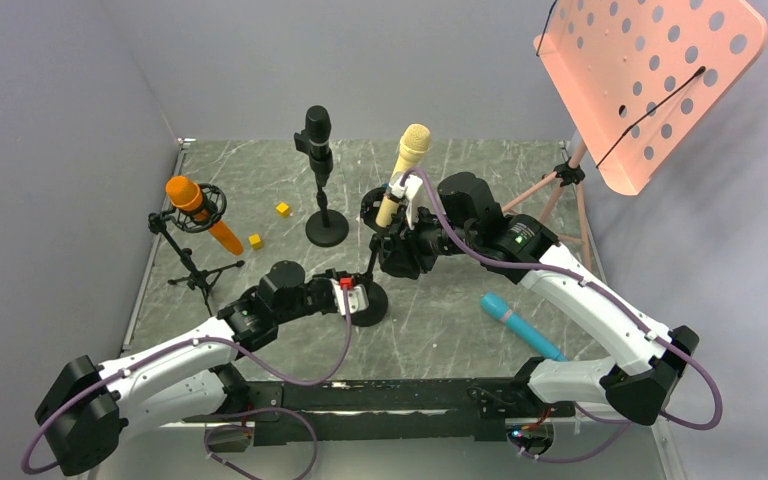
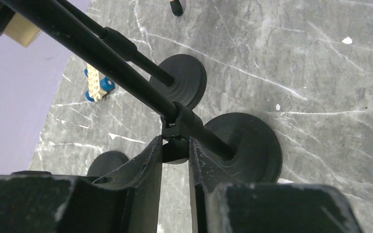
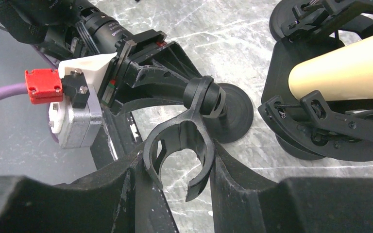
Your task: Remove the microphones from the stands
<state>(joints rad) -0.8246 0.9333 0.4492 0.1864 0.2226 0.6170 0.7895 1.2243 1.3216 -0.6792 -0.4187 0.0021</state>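
A short black stand (image 1: 370,300) rises from a round base (image 2: 245,145). Its C-shaped clip (image 3: 189,121) holds no microphone. My right gripper (image 3: 179,150) is shut on that clip from both sides and shows above the base in the top view (image 1: 398,252). My left gripper (image 2: 176,145) is shut on a black knob on the stand's pole (image 2: 126,63), about halfway up. A blue microphone (image 1: 520,325) lies flat on the table to the right. A cream microphone (image 1: 407,160) sits tilted in a black shock mount (image 3: 320,121) just behind.
An orange microphone (image 1: 200,210) hangs in a tripod mount at the left. A black microphone (image 1: 318,140) stands upright on a round-based stand at the back. Two yellow blocks (image 1: 283,209) lie between them. A pink perforated music stand (image 1: 650,80) towers at the back right.
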